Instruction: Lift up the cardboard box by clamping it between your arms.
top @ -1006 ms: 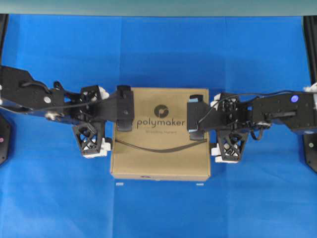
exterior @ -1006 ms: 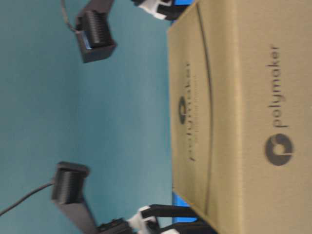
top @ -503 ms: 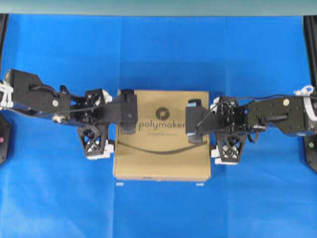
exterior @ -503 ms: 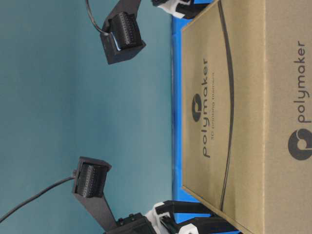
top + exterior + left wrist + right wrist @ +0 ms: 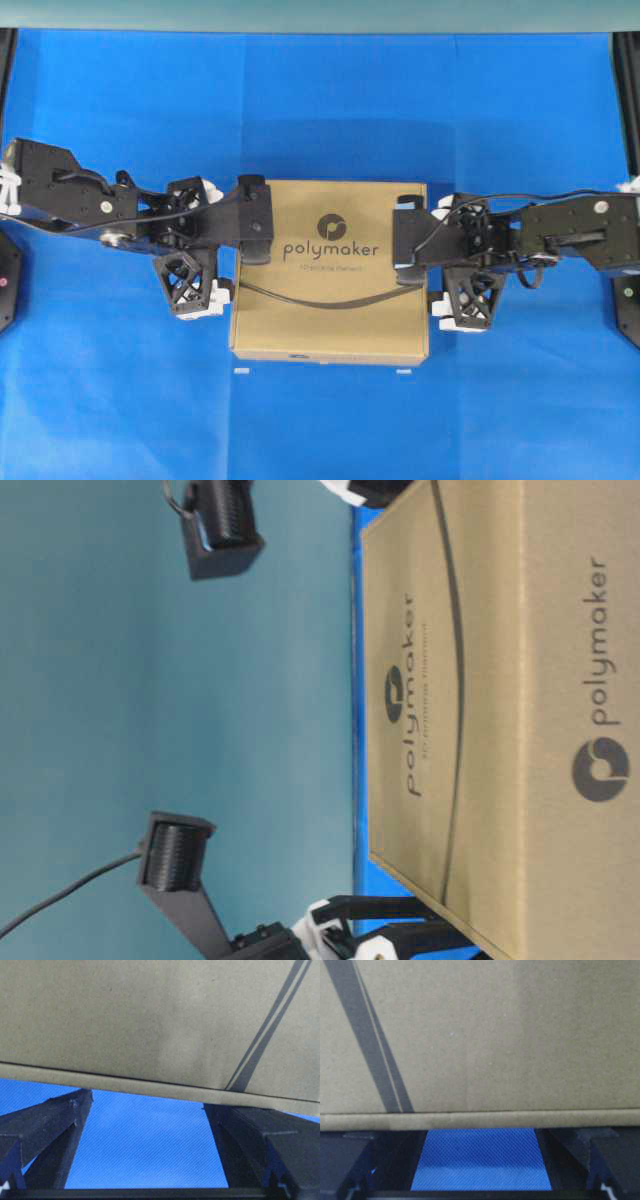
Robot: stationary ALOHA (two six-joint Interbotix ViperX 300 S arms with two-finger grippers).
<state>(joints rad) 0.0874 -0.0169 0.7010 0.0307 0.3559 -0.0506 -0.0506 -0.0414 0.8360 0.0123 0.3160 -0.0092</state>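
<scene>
The box (image 5: 330,270) sits squeezed between the left arm (image 5: 130,210) and right arm (image 5: 520,235) above the blue table (image 5: 320,100), both sets of fingers spread wide around nothing, so any slackening of that squeeze could drop it.

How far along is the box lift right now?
Done: both arms are at opposite sides of the cardboard box, left end effector at its left edge, right end effector at its right edge, both open. In hand: both wrist views show blue cloth under the box's bottom edge, so it looks raised there; the exterior views don't confirm it. Left: confirming a firm clamp and a clear lift.
</scene>
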